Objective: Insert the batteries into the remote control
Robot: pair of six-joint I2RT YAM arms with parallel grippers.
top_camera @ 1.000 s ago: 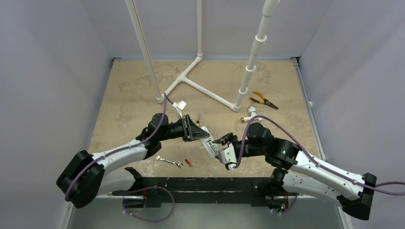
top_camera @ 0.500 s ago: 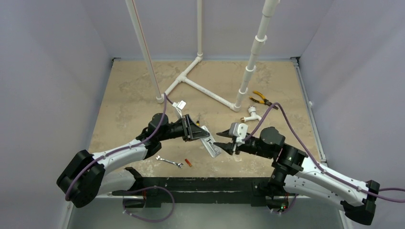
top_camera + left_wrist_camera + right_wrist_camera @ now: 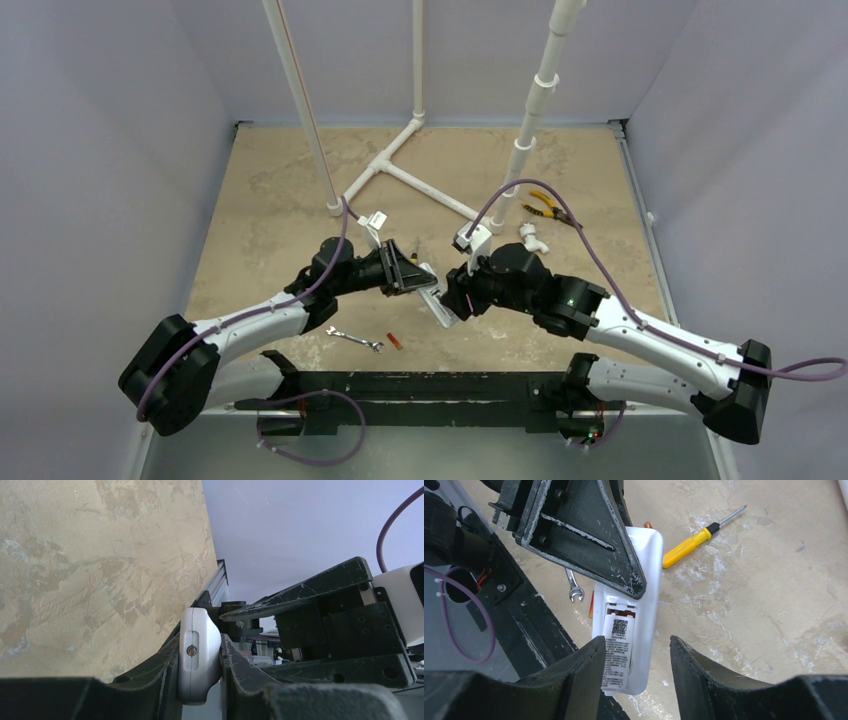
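My left gripper (image 3: 418, 274) is shut on the white remote control (image 3: 443, 304), holding it off the table with its free end slanting toward the near right. In the left wrist view the remote's end (image 3: 200, 655) sits pinched between both fingers. My right gripper (image 3: 456, 291) hovers open at that free end; in its own view the gripper (image 3: 636, 641) straddles the remote (image 3: 644, 580), with a gap on the right side. The labelled back cover (image 3: 618, 652) is slid partway, and an orange-brown strip shows in the slot above it. One orange-red battery (image 3: 395, 341) lies on the table.
A silver wrench (image 3: 355, 339) lies left of the loose battery. A yellow-handled screwdriver (image 3: 691, 544) rests behind the remote. White PVC pipes (image 3: 420, 185) stand at the back, with yellow pliers (image 3: 552, 208) and a white pipe fitting (image 3: 530, 235) at the right.
My right arm has shifted a little and turned its gripper at the remote's free end, its jaws closing partway then widening. The left arm and remote have stayed put.
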